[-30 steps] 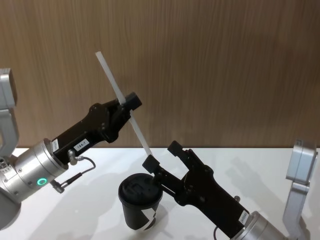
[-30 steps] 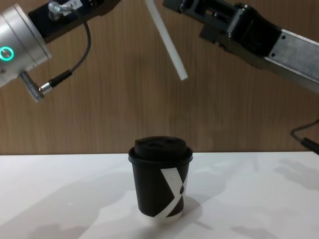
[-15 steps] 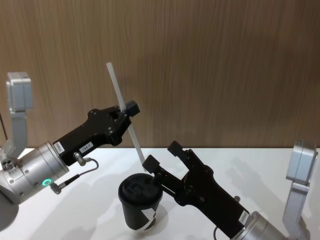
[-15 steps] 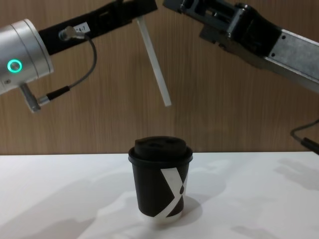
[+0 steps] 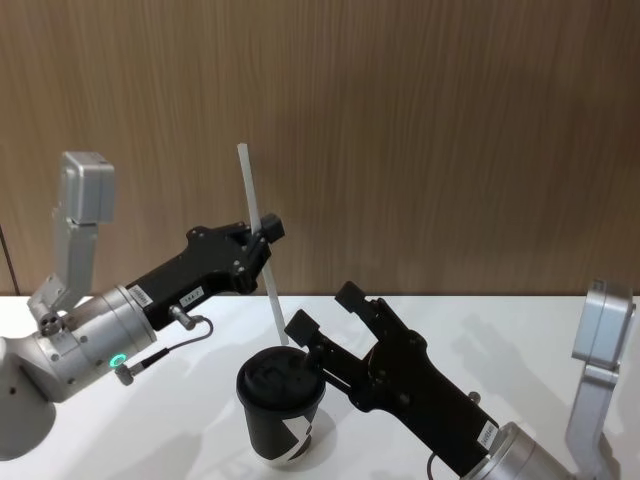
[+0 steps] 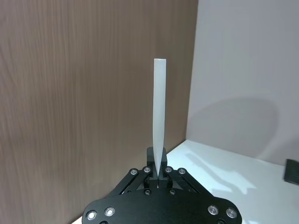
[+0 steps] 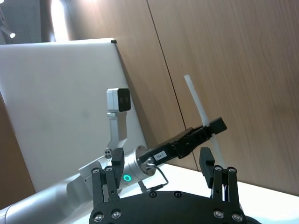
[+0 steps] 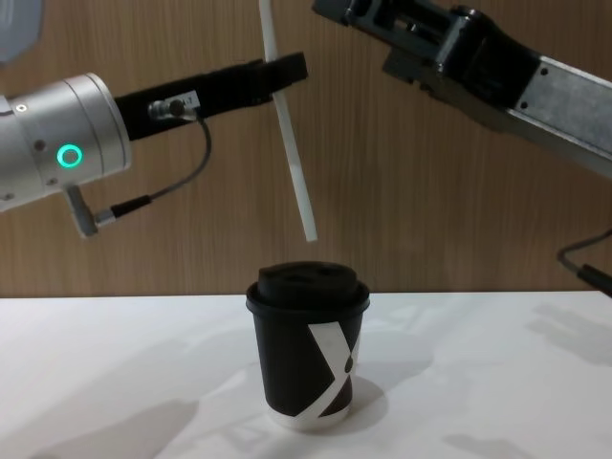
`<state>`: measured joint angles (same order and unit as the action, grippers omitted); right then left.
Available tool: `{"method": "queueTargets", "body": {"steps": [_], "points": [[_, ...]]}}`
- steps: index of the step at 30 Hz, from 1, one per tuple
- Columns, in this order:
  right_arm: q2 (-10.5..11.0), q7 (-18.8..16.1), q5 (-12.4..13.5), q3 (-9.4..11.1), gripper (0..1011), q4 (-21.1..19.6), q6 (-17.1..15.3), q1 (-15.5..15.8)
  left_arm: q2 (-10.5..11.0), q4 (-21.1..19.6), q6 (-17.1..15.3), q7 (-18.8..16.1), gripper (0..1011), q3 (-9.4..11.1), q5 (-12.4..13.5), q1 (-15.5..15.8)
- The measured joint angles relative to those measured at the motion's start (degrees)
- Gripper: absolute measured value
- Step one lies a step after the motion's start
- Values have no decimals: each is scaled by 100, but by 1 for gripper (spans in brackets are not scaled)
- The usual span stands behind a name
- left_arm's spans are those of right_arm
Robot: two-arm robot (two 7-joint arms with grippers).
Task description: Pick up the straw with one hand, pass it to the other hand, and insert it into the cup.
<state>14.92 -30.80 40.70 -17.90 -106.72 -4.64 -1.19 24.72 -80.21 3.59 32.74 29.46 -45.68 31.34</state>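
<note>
The long, flat black left end effector lay nearly level, pinching the thin, straight white straw near-upright; the lidded black paper cup stood below. The right end effector gaped empty beside it.

I've swung the long flat black left gripper lower; its thin white straw now stands steeper, tip closer above the black lidded paper cup.

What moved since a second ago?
The left gripper, shut on the straw, swung down and tipped it nearly upright. The straw's lower end now hangs just above the lid of the cup. The open right gripper and the cup stayed put.
</note>
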Motion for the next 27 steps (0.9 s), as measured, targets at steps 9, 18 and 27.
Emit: {"method": "queueTargets", "body": {"steps": [9, 18, 27], "points": [[0, 0, 0, 0, 1001, 0, 0, 0, -166, 311, -37, -7, 3, 49, 90, 132], [0, 0, 0, 0, 1001, 0, 0, 0, -305, 576, -83, 182, 2, 31, 11, 209], [0, 0, 0, 0, 1001, 0, 0, 0, -377, 691, -121, 319, 4, -40, -90, 216]]}}
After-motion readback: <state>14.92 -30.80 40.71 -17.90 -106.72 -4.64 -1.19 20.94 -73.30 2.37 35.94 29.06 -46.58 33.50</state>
